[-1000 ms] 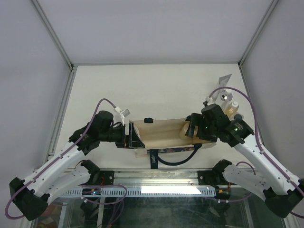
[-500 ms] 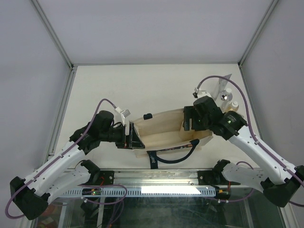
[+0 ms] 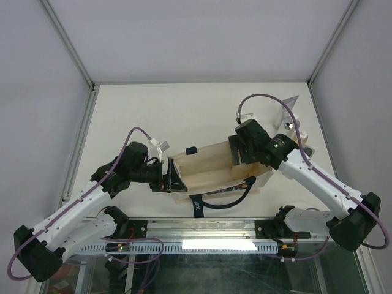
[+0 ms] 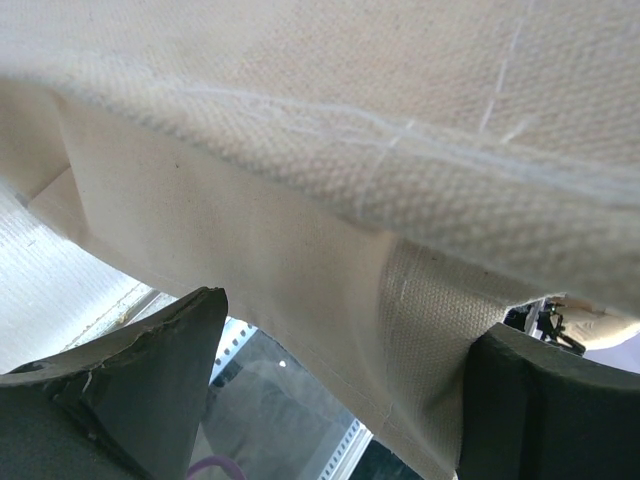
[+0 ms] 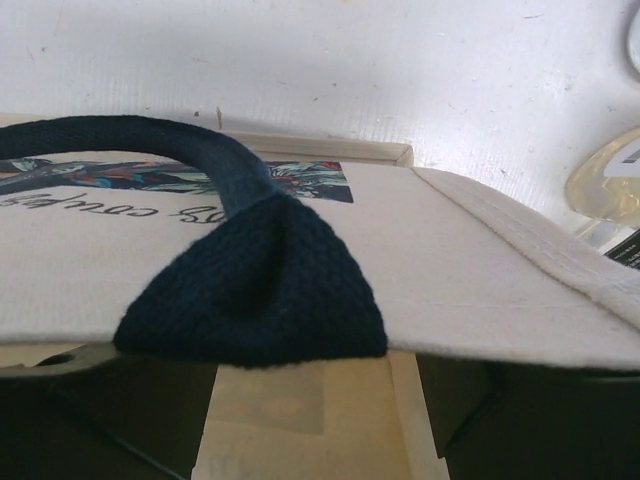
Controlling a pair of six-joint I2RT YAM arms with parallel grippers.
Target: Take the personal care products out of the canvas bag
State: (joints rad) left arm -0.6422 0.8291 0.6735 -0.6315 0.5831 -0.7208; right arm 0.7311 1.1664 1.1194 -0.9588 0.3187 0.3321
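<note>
Cream table (image 3: 184,110): canvas bag (image 3: 208,165) centre, silvery tube (image 3: 288,105) far right.

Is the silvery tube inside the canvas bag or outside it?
Outside. The silvery tube sits on the table, apart from the canvas bag, far right.

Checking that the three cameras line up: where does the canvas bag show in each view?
Top external: the canvas bag lies low in the centre of the picture.
Left wrist: the bag's beige cloth fills most of the picture, seen very close.
Right wrist: the bag runs across the middle.
Shared landmark: the navy handle shows in the top and right wrist views; the left wrist view shows only cloth.
</note>
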